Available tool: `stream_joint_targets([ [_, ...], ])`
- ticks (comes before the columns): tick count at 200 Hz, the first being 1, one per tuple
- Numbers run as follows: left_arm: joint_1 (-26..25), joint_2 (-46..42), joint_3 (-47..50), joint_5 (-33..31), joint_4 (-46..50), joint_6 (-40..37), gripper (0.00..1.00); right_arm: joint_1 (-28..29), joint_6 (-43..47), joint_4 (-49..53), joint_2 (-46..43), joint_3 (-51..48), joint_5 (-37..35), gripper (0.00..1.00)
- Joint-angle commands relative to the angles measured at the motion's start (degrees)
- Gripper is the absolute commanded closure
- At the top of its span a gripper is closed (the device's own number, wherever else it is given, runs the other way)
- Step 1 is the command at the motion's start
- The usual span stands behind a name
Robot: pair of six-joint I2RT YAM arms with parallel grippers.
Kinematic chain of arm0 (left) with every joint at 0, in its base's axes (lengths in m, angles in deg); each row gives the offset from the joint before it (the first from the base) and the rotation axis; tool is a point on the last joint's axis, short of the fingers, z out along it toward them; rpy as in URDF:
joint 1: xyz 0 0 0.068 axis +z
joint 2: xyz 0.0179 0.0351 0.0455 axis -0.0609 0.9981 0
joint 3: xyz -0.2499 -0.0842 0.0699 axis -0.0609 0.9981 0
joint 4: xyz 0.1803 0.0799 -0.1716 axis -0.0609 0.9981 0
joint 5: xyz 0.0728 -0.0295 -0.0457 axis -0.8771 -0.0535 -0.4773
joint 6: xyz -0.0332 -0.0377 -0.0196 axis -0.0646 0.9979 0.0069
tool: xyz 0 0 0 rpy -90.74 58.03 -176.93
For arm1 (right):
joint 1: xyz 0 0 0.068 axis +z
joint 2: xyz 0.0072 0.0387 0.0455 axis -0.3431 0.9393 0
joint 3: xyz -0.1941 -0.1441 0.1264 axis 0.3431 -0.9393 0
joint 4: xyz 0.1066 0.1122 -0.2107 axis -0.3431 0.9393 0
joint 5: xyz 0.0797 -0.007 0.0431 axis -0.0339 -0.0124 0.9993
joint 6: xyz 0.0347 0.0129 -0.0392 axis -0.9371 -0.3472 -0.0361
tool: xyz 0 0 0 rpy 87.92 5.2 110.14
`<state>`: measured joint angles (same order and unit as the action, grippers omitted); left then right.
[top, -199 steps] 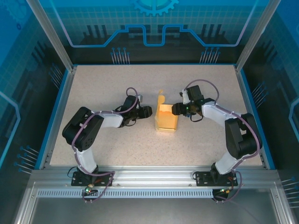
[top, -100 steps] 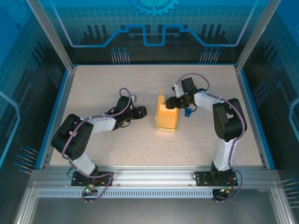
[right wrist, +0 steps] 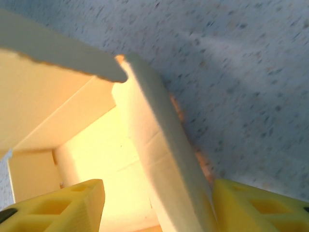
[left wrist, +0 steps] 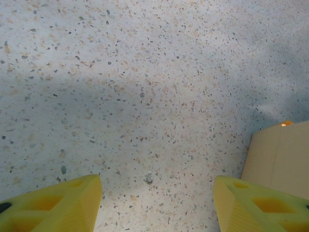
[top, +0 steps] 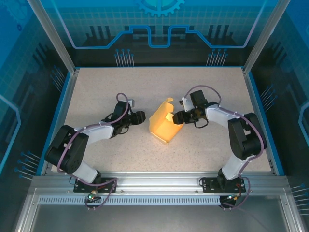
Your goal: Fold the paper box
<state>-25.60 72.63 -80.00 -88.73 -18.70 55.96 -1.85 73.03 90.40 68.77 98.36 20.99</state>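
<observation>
The left arm (top: pixel 94 131) is lying low and bent, and the left gripper (top: pixel 139 117) is pointing toward 3 o'clock, with its fingers (left wrist: pixel 53 208) standing wide apart and holding nothing. The right arm (top: pixel 244 137) is folding at the elbow, and the right gripper (top: pixel 175 117) is pointing toward 9 o'clock, its fingers (right wrist: pixel 58 208) standing apart too.

No words, numbers or brand marks can be read anywhere; the one sign-like mark is a pale blue gear emblem (top: pixel 160 6) printed on the translucent blue back panel (top: pixel 159 29) at twelve o'clock.
</observation>
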Motion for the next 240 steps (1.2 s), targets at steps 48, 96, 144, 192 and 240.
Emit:
stream_joint_targets([
  [48,0.5,-2.7,1.6,-0.7,1.1,-1.9,0.36,1.9,4.0,2.5,1.0,1.6,-7.8,0.58],
  [96,0.7,-3.2,2.3,-0.6,1.2,-2.1,0.36,5.3,5.0,4.8,3.1,4.1,-13.0,0.71],
  [144,0.9,-3.6,2.3,-0.5,1.4,-2.3,0.35,9.5,4.0,6.7,3.9,4.4,-21.1,0.77],
  [192,1.0,-3.6,2.3,0.2,1.4,-2.0,0.35,13.8,3.2,9.5,5.2,5.9,-30.0,0.82],
  [240,1.0,-3.6,2.2,0.5,1.2,-1.8,0.35,16.8,0.8,10.3,7.5,6.1,-37.6,0.88],
])
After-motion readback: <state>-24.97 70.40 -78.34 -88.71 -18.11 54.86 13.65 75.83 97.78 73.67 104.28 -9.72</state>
